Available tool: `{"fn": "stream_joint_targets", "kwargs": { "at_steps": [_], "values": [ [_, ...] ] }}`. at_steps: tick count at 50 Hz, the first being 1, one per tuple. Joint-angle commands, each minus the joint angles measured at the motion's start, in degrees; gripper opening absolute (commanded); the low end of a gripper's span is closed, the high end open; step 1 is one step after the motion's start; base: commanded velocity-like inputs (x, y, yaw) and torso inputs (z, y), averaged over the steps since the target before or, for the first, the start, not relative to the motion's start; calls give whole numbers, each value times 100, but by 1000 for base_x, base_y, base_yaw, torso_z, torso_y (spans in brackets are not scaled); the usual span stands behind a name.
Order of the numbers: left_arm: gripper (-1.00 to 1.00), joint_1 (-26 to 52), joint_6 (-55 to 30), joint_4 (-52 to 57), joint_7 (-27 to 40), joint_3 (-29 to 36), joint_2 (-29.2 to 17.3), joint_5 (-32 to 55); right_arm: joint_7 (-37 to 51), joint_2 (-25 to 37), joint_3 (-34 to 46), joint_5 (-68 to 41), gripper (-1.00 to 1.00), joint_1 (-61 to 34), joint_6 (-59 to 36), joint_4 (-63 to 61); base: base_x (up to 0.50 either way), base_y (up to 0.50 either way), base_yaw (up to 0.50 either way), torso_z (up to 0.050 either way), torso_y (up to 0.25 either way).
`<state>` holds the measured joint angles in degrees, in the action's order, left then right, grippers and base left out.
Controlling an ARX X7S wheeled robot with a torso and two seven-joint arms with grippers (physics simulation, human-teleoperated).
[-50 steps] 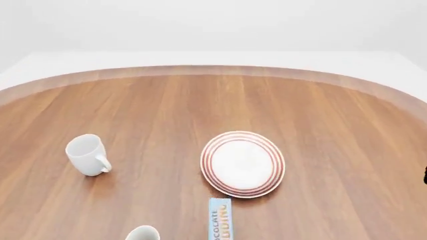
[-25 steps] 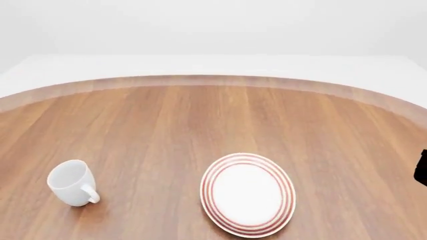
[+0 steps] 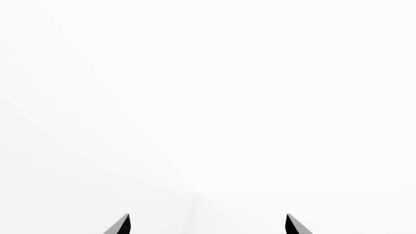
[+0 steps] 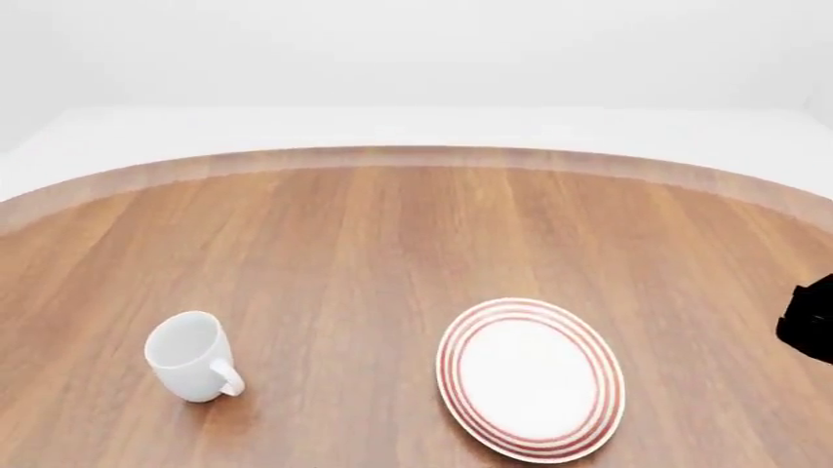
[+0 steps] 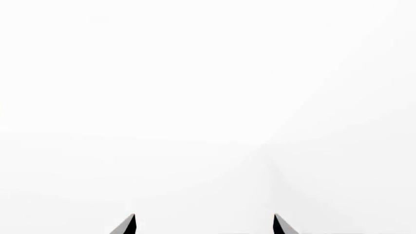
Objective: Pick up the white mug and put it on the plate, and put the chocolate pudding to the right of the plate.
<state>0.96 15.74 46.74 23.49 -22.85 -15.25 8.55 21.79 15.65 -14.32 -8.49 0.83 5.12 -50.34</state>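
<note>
The white mug (image 4: pixel 193 356) stands on the wooden table (image 4: pixel 390 224) at the left, mouth tipped toward the camera and handle toward the near right. The plate (image 4: pixel 532 378), white with red rings, lies to its right near the lower edge of the head view and carries nothing. The chocolate pudding is out of view. My left gripper (image 3: pixel 208 225) is open, its two dark fingertips (image 3: pixel 123 225) wide apart against blank white. My right gripper (image 5: pixel 204 225) is open too, with nothing between its fingertips (image 5: pixel 279 225). Neither wrist view shows the table.
A dark piece of my right arm (image 4: pixel 810 317) pokes in at the right edge of the head view, right of the plate. The table's rounded far edge (image 4: pixel 416 154) meets a white floor and wall.
The head view rose and then swung left: mug and plate sit lower and further right in the picture, and the pudding carton and a cup dropped out at the bottom. The dark arm piece shows more.
</note>
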Motion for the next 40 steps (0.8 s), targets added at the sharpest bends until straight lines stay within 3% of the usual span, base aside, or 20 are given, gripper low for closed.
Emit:
{"fn": "stream_joint_targets", "kwargs": {
  "at_steps": [1,6,11,28,32,35,37,40],
  "values": [
    [100,-12,-163,-11,-79,204,-94,40,98,25,-4,81,100,-27,-142,-23,0,0,0,0,0],
    [100,-41,-194,31,-153,334,-149,139,122,31,-5,90,100,-25,-138,-18,0,0,0,0,0],
    [100,24,-787,73,-166,545,-288,-243,122,41,28,111,100,-17,-110,-4,0,0,0,0,0],
    [100,11,-751,53,-63,597,-225,-367,152,79,64,127,100,15,-61,28,0,0,0,0,-250],
    [100,23,-888,79,-17,670,-194,-495,165,89,67,135,100,22,-68,23,0,0,0,0,-29],
    [100,142,-1616,178,47,913,-125,-460,172,98,74,148,100,30,-80,3,0,0,0,0,0],
    [100,320,-2481,291,98,1214,-83,-564,178,106,78,157,100,34,-92,-16,0,0,0,0,0],
    [100,747,-3827,568,94,1573,76,-22,183,115,76,147,100,43,-89,-27,0,0,0,0,0]
  ]
}}
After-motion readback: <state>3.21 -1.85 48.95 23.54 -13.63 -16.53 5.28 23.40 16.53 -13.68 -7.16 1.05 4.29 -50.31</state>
